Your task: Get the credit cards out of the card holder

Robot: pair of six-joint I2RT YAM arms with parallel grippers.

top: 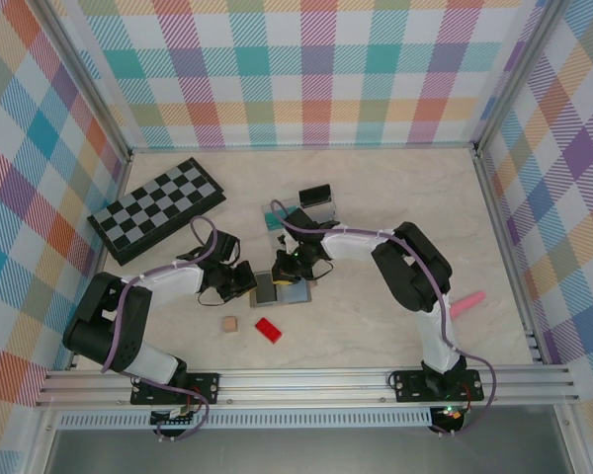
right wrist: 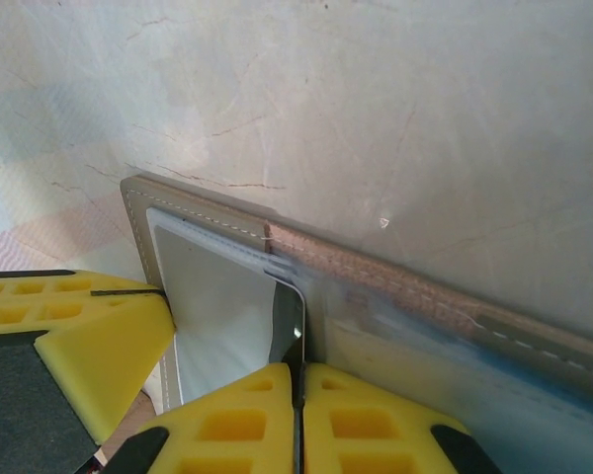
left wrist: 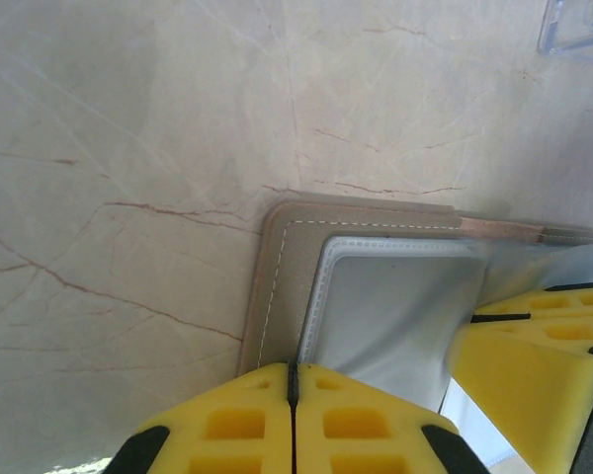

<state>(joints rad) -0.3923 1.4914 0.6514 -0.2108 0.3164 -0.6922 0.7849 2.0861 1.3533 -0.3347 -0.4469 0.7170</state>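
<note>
Card holder (top: 282,291) sits open dead centre of the top view, which also has one chessboard (top: 156,209), one red block (top: 268,329), one black card (top: 316,194). Wrist cams show its stitching instead, plus left gripper (left wrist: 293,415) and right gripper (right wrist: 298,415), the left with jaws pressed together near its edge, the right with jaws shut on a card at its middle.

We see a chessboard (top: 156,209) at upper left, a red block (top: 268,329) beside a tan cube (top: 230,324) at lower centre, and a pink stick (top: 466,303) at right.
</note>
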